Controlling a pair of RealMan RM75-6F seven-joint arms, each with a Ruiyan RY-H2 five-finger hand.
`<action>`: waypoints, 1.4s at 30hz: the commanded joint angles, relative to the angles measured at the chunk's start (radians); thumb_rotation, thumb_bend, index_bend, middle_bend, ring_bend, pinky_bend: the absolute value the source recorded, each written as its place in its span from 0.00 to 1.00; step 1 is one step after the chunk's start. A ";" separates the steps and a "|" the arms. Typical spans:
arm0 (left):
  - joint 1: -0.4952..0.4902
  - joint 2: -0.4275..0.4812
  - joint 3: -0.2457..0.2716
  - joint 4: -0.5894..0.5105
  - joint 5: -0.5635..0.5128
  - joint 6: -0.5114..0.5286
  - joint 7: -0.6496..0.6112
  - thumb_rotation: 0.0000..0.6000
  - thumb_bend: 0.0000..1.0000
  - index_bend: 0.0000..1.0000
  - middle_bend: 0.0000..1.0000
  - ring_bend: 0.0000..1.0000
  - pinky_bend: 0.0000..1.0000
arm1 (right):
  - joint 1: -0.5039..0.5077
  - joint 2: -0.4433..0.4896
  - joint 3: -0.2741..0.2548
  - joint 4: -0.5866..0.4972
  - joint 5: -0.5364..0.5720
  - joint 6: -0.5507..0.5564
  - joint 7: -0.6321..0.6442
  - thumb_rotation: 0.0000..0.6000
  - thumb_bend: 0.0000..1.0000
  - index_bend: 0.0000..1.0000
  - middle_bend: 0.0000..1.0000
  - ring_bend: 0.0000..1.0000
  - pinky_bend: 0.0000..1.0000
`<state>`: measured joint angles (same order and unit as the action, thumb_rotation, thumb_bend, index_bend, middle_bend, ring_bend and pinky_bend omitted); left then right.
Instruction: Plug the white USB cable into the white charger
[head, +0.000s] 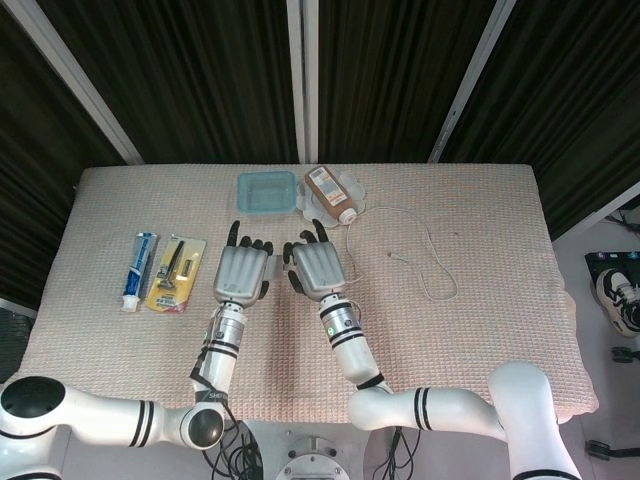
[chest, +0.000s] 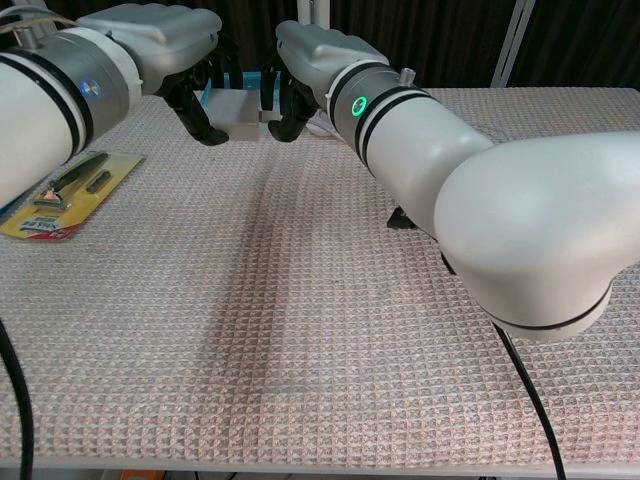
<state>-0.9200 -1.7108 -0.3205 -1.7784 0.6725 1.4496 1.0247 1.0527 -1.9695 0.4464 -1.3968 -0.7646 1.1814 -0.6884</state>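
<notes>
Pale blue tray (head: 266, 191); pink waffle-weave cloth (head: 470, 300); yellow razor card (head: 176, 274) (black razor).

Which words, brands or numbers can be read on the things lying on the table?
None can be read with certainty.
Toothpaste tube: print too small.
Razor card: yellow and red print, blurred in both views.
Brown bottle: label too small.
Blue container: no text seen.

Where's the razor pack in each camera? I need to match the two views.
Head view: razor pack lies left of centre, between the toothpaste and the left hand.
Chest view: razor pack at the left edge, below the left hand.
Shared landmark: the left hand, just right of the pack in both.
</notes>
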 joint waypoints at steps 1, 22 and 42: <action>0.000 0.000 -0.001 0.002 -0.003 -0.002 -0.002 1.00 0.24 0.51 0.49 0.27 0.00 | -0.001 -0.001 0.000 -0.001 0.002 0.000 0.001 1.00 0.36 0.60 0.52 0.22 0.00; 0.003 0.017 0.007 0.000 -0.011 -0.015 -0.017 1.00 0.24 0.51 0.49 0.27 0.00 | -0.032 0.030 -0.016 -0.027 -0.008 0.005 0.014 1.00 0.25 0.39 0.48 0.21 0.00; -0.004 0.014 0.010 0.006 -0.015 -0.017 -0.017 1.00 0.24 0.51 0.49 0.27 0.00 | -0.025 0.008 -0.010 -0.001 -0.010 -0.001 0.024 1.00 0.35 0.55 0.49 0.22 0.00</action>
<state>-0.9239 -1.6969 -0.3106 -1.7728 0.6579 1.4322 1.0077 1.0277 -1.9616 0.4363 -1.3977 -0.7740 1.1810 -0.6646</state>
